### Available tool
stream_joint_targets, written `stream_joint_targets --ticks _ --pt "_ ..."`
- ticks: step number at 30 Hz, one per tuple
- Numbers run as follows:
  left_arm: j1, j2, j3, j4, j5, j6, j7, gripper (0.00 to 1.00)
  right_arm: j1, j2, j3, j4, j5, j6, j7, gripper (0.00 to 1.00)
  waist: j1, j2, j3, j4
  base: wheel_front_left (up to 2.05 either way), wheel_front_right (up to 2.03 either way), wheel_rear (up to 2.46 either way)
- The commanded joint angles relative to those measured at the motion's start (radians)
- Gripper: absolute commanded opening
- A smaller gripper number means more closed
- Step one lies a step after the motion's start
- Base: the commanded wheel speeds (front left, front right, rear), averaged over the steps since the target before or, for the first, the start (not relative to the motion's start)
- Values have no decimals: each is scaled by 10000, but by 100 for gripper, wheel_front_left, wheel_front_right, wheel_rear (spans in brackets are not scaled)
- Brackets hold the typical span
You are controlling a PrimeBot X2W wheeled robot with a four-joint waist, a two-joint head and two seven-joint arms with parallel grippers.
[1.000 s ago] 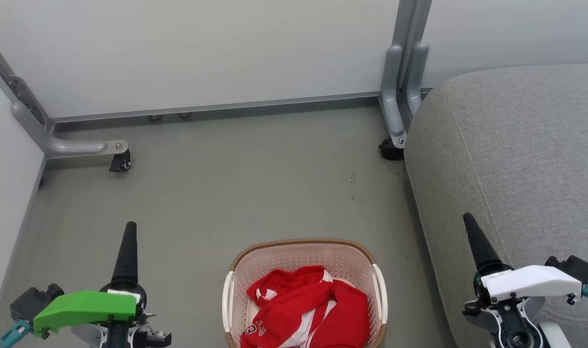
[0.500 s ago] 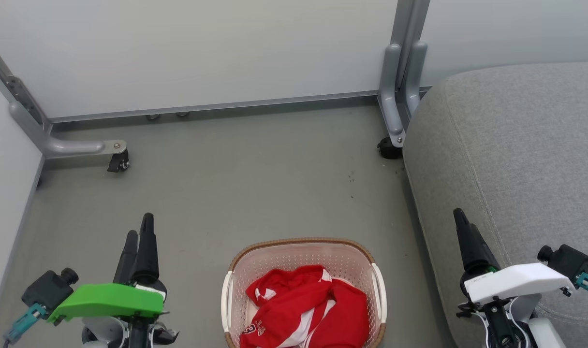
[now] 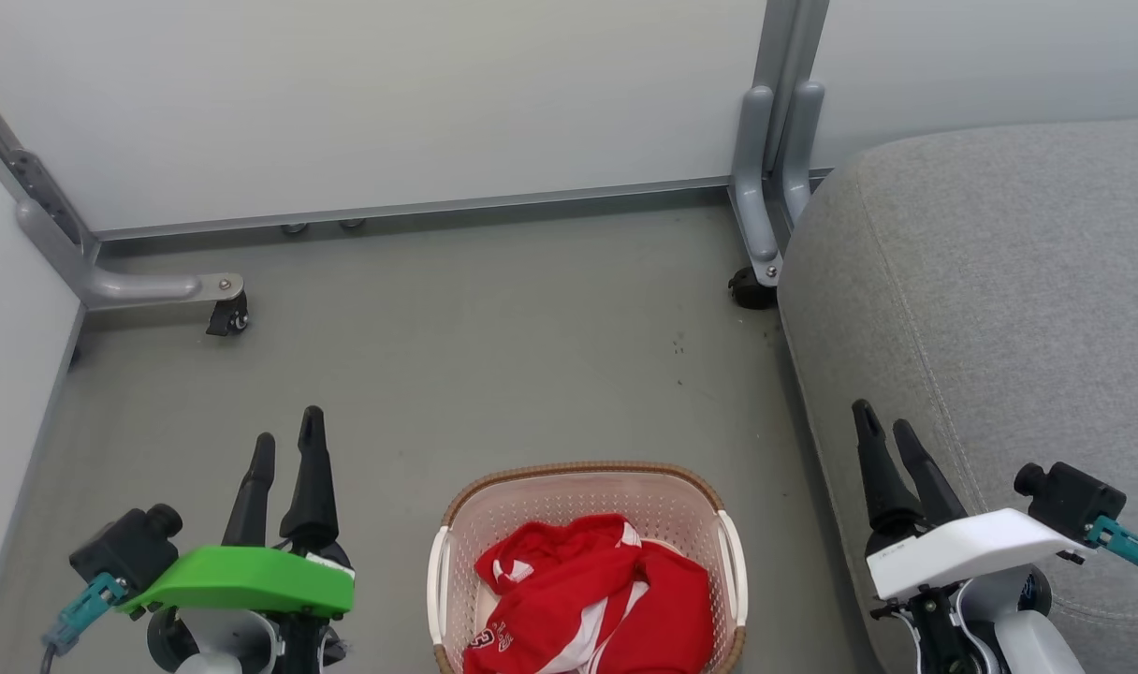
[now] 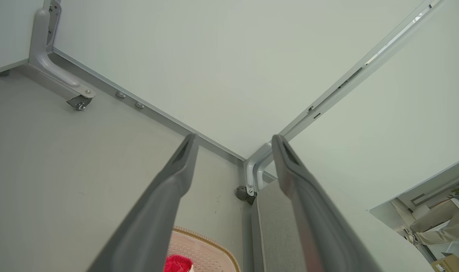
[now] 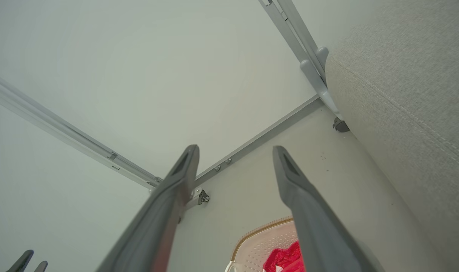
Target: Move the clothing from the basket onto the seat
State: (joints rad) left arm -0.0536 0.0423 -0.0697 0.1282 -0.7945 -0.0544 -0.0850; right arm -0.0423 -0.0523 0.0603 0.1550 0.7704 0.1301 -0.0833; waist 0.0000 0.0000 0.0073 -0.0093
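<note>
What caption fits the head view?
Open left claw and right claw flank the basket of red clothing; grey seat alongside.

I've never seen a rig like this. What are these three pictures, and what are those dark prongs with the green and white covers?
It's a two-armed wheeled robot. The wide picture is from its head camera, looking down; the other two are from wrist cameras looking along each gripper's fingers. The prongs are those fingers: left gripper with the green cover, right gripper with the white cover. Both are open, holding nothing. On the floor stands a cream laundry basket with red clothing inside; the grey seat is beside it.
</note>
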Motion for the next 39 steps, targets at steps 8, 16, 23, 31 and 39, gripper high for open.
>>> stream_joint_targets --ticks 8,16,23,31,39 --pt "15 65 -208 -226 998 181 -319 100 70 -170 419 -218 -1194 4 -337 100 0 0 5 4 0 0 0" --pt "22 72 -370 -282 1817 258 -534 100 69 -208 651 -239 -2086 5 -559 100 0 0 54 -18 0 0 0" --pt "22 79 -521 -376 2556 288 -719 100 59 -219 795 -281 -2828 5 -740 100 0 0 84 -47 0 0 0" --pt "82 86 -754 -512 3539 211 -921 100 143 -152 846 -297 -3470 6 -940 100 0 0 64 -65 0 0 0" --pt "204 91 -827 -536 4079 250 -1110 100 253 -92 762 -247 -4115 7 -1126 100 0 0 -15 -77 0 0 0"
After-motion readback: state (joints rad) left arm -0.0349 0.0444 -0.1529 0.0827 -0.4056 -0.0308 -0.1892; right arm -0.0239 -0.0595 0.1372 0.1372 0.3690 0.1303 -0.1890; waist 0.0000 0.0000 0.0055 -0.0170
